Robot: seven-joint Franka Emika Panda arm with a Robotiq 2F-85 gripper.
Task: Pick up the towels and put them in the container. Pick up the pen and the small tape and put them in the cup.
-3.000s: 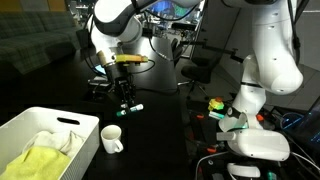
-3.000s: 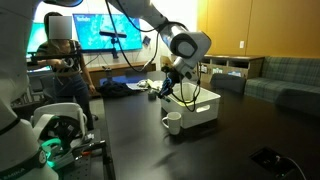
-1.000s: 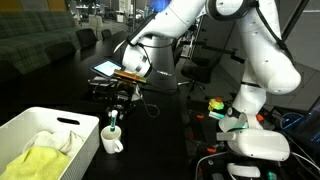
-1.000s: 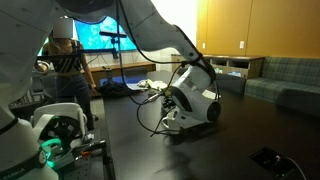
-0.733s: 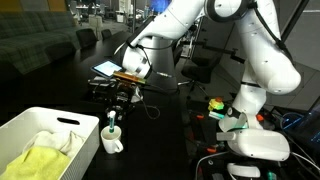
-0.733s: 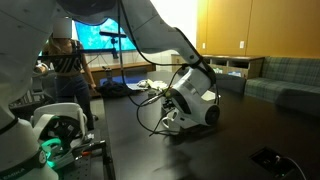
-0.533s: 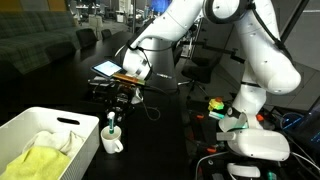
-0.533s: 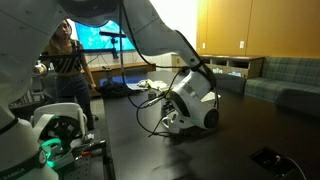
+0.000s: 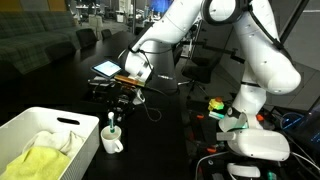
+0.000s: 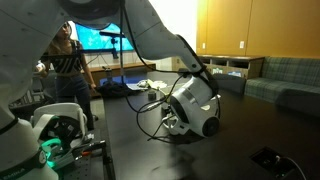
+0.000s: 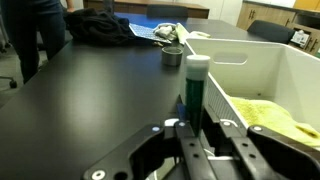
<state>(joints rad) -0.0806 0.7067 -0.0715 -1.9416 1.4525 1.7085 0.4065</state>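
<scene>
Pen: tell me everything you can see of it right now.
The pen is a thick marker with a dark green barrel and a white end that looks like plastic. The gripper is clamped on it, with a finger against each side of the barrel. In an exterior view it hangs close to vertical below the gripper, its lower end inside the white cup; whether it touches the cup cannot be told. The white container stands beside it.
</scene>
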